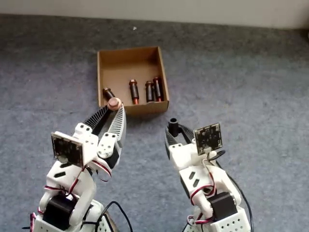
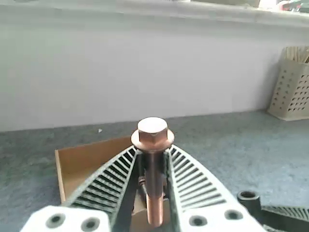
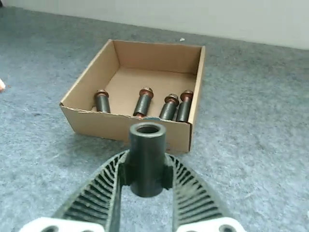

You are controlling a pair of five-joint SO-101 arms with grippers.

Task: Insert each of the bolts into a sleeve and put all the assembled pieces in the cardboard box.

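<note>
We pinch a copper-coloured flanged metal bolt (image 2: 153, 140) in our left end effector (image 1: 112, 109) and an upright black cylindrical sleeve (image 3: 147, 150) in our right end effector (image 3: 146, 168), with the brown cardboard box (image 3: 120, 126) holding four assembled pieces (image 3: 144, 102) just ahead of both.

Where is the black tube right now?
The black tube is held upright in the right pincer. In the high view it sits just in front of the cardboard box, near its right front corner.
</note>
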